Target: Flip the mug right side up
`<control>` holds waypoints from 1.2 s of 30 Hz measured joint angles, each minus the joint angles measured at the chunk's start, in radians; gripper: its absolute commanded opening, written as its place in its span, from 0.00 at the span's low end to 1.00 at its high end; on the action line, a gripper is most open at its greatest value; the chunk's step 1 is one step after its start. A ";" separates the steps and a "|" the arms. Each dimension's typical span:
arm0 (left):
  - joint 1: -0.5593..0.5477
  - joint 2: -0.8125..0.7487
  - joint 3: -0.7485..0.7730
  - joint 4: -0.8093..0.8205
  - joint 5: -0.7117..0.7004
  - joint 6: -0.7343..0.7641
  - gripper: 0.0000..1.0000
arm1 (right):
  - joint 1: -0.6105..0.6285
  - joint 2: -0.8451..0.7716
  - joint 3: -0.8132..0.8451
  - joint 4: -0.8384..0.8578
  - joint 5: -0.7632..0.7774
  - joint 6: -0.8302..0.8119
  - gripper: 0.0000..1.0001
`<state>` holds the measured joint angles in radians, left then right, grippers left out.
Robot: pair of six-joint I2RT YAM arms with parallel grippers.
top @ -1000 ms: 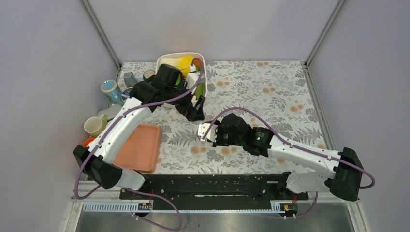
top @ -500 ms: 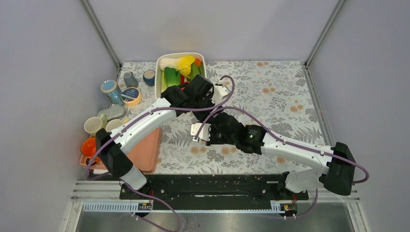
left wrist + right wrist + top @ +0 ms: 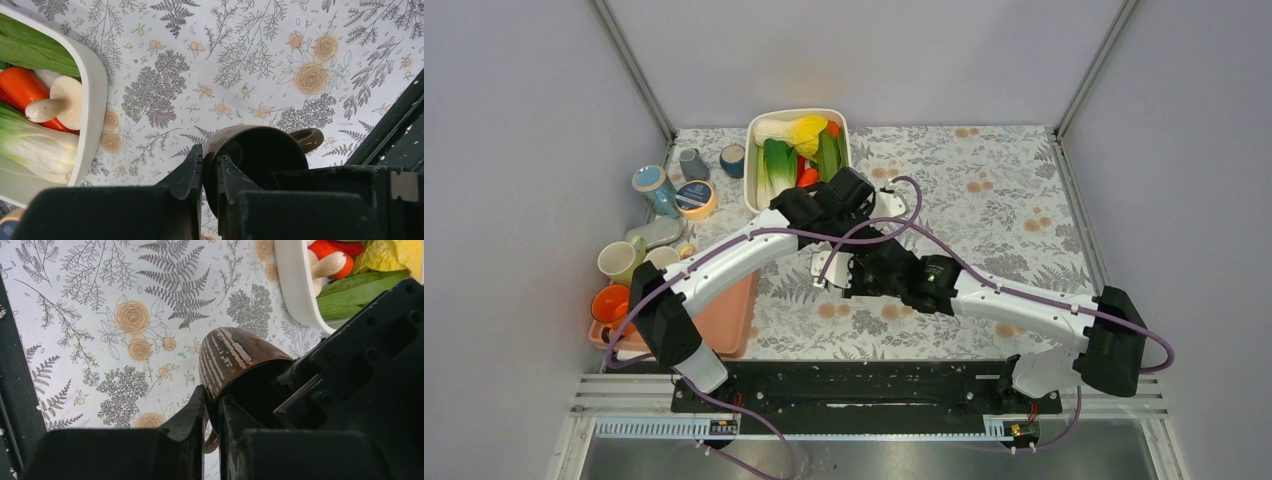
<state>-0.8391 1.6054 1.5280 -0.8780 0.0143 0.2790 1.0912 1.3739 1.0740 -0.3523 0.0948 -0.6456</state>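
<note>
Two grippers hold one mug point(image 3: 235, 136) at the same moment. The left gripper point(image 3: 210, 167) is shut on the mug's wall, one finger inside the dark bowl and one outside. The right gripper point(image 3: 212, 407) is clamped on the rim in the same way, over the striped brown glaze. The mug sits mid-tabletop, just near of the white dish point(image 3: 750, 165) of vegetables, tipped so that its mouth faces the wrist cameras rather than up; the turn looks unfinished. Whether its base touches the flowered tabletop point(image 3: 984, 190) or hangs clear, I cannot tell. The main risk, in my judgement, is the double grip itself. If either arm rotates or pulls while the other holds fast, the two will fight through the ceramic, and a thin pinch on slick glaze could slip or wrench the rim. If one gripper lets go too soon, the mug may swing on the remaining pinch and drop. The dish rim lies close on the far side, so a wide swing could knock it, and the crossed arms leave little room.
</note>
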 measured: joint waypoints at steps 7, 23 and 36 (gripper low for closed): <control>0.011 0.007 -0.095 0.077 0.040 0.022 0.00 | 0.006 0.041 -0.003 -0.023 0.008 0.038 0.30; 0.101 0.051 -0.260 0.099 0.114 -0.006 0.00 | 0.021 0.038 -0.045 -0.018 0.010 0.125 0.54; 0.657 -0.207 -0.313 0.082 0.243 0.027 0.00 | 0.022 -0.210 -0.187 0.055 -0.115 0.227 0.76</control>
<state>-0.1818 1.3987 1.2152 -0.7959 0.2577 0.3058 1.1133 1.1641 0.8875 -0.2970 -0.0200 -0.4191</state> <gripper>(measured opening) 0.108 0.693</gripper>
